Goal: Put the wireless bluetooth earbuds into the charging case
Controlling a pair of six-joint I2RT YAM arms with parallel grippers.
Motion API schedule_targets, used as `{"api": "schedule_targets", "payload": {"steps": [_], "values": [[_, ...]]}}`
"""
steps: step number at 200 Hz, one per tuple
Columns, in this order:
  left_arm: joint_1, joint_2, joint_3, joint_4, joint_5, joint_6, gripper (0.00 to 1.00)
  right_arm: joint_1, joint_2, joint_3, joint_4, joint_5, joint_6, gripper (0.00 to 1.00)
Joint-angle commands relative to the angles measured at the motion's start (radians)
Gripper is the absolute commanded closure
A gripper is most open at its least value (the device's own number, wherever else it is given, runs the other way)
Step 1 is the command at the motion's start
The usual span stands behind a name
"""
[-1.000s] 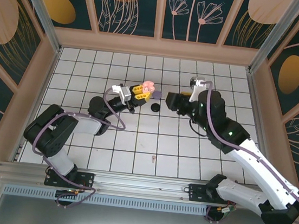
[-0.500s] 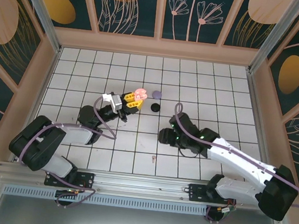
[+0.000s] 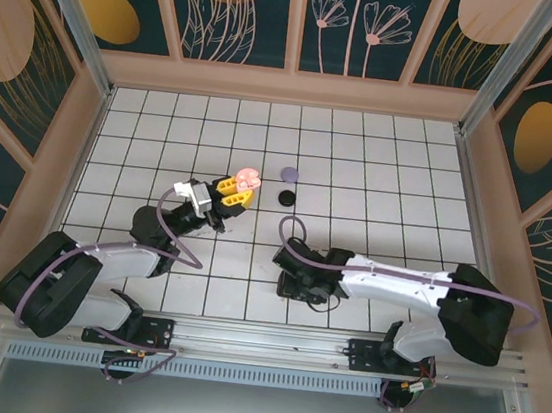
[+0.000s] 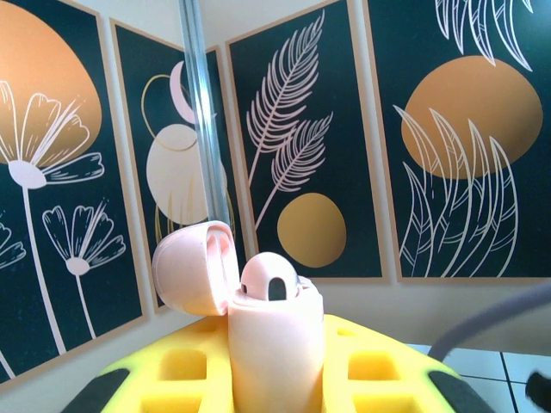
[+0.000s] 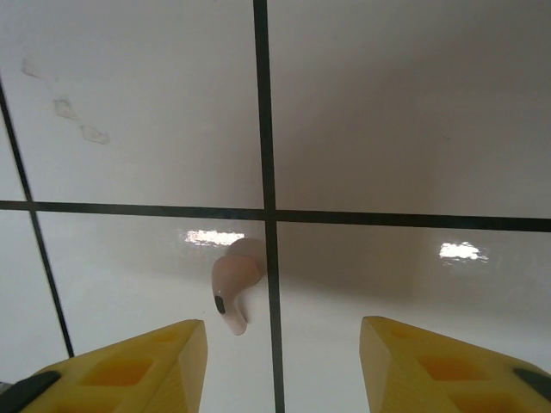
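Holding the pink charging case (image 4: 275, 344) upright, my left pincer (image 3: 235, 188) is clamped on it, lid swung open. My right pincer (image 5: 280, 361) hangs low over the desk (image 3: 381, 169), fingers apart, with a pink earbud (image 5: 234, 288) lying on a tile just ahead of the gap, touching a grid line. A lilac case (image 3: 289, 175) and a black case (image 3: 284, 197) sit near my left pincer.

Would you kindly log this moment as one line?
left gripper: shut on pink case, lid open | right gripper: open, over pink earbud
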Motion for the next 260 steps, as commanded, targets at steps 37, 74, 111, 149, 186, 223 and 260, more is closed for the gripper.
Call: {"api": "schedule_targets", "payload": {"steps": [37, 74, 111, 149, 186, 223, 260], "values": [[-0.005, -0.055, -0.012, 0.004, -0.008, 0.021, 1.00, 0.017, 0.099, 0.098, -0.042, 0.046, 0.036, 0.54], [-0.005, -0.063, -0.017, 0.006, -0.007, 0.021, 1.00, 0.017, 0.142, 0.122, -0.041, 0.042, 0.029, 0.59], [-0.004, -0.069, -0.023, 0.009, -0.008, 0.023, 1.00, 0.019, 0.177, 0.142, -0.053, 0.044, 0.022, 0.62], [-0.005, -0.071, -0.024, 0.009, -0.007, 0.025, 1.00, 0.022, 0.197, 0.145, -0.055, 0.043, 0.024, 0.63], [-0.005, -0.069, -0.021, 0.011, -0.004, 0.025, 1.00, 0.023, 0.220, 0.154, -0.049, 0.047, 0.021, 0.64], [-0.005, -0.066, -0.021, 0.012, -0.003, 0.025, 1.00, 0.022, 0.247, 0.170, -0.048, 0.046, 0.011, 0.66], [-0.005, -0.068, -0.026, 0.014, -0.006, 0.027, 1.00, 0.023, 0.259, 0.175, -0.051, 0.045, 0.005, 0.68]]}}
